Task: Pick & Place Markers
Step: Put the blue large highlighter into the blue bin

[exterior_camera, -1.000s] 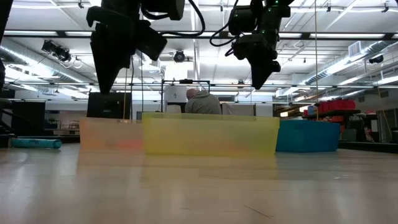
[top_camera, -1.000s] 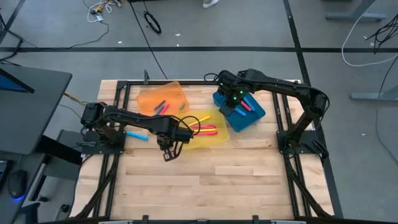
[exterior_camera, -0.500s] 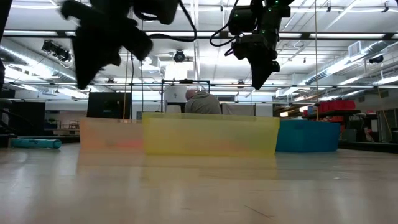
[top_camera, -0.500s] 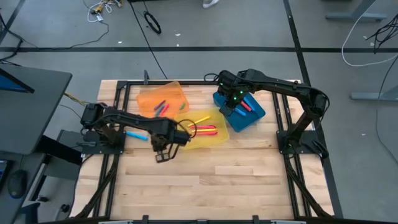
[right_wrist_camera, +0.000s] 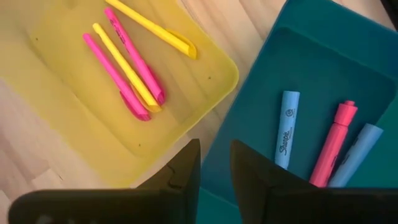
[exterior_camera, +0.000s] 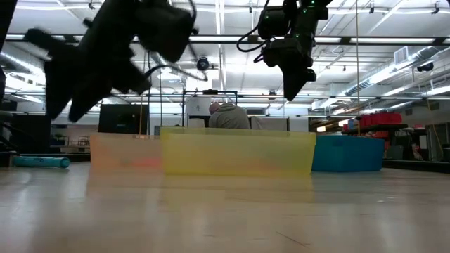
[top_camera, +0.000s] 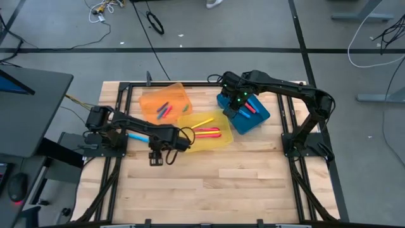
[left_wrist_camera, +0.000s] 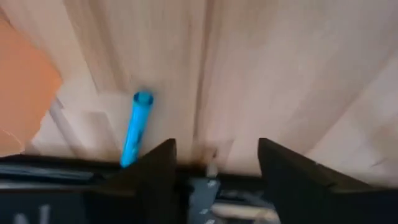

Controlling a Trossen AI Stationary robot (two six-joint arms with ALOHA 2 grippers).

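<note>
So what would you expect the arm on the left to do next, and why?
Probably carry on toward the blue marker and come down over it. That marker lies alone on the wooden table, outside the orange bin, while the other markers sit in bins. The left gripper hangs open and empty above bare wood, with the marker ahead of it in its wrist view. The right gripper waits over the blue bin.
</note>
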